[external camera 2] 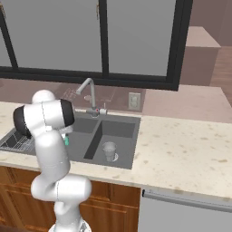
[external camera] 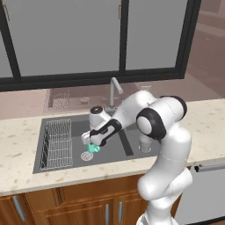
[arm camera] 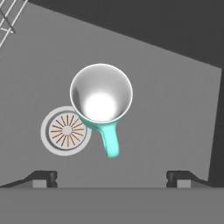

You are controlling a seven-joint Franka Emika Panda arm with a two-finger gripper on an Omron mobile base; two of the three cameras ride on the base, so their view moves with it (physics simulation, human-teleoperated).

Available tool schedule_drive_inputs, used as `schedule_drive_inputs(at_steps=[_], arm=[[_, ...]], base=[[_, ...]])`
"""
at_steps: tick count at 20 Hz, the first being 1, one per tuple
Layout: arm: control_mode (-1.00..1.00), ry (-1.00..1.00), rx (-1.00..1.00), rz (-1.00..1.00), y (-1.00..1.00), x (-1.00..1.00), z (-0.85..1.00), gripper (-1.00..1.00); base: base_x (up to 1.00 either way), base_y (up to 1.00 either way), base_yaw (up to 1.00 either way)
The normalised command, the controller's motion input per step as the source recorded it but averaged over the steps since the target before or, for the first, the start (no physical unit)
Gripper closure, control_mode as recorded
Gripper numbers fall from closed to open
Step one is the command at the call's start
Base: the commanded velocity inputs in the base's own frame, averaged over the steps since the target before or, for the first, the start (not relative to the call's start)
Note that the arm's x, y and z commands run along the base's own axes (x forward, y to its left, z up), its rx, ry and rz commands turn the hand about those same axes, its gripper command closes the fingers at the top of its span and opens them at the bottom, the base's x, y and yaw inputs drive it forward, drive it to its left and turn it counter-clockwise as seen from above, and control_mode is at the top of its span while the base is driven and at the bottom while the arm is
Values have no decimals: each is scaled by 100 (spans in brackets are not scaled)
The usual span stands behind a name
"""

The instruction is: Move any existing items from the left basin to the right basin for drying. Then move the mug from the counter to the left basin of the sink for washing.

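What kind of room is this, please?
It looks like a simulated kitchen: a double sink with a faucet, set in a stone counter over wooden cabinets, under a window.

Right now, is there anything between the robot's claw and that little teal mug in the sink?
Nothing visible. In the hand view the mug stands upright on the left basin floor beside the round drain, straight ahead of the open gripper, and the wire rack sits off to one side.

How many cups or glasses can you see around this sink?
2. A teal mug sits upright in the wide left basin beside its round drain, under the robot's hand. A clear grey glass stands in the narrow right basin.
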Motion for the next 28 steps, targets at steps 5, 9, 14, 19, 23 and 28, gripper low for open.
schedule_drive_inputs(at_steps=[5, 9, 14, 19, 23, 28], arm=[[-100, -1, 0, -4, 0, -16, 33, -100], [-100, 0, 0, -4, 0, -14, 31, -100], [-100, -1, 0, -4, 0, -19, 34, -100], [-100, -1, 0, -4, 0, -24, 34, -100], [-100, -1, 0, -4, 0, -29, 33, -100], [-100, -2, 0, -4, 0, -35, 30, -100]], base=[[0, 0, 0], [0, 0, 0], [0, 0, 0], [0, 0, 0], [0, 0, 0], [0, 0, 0]])
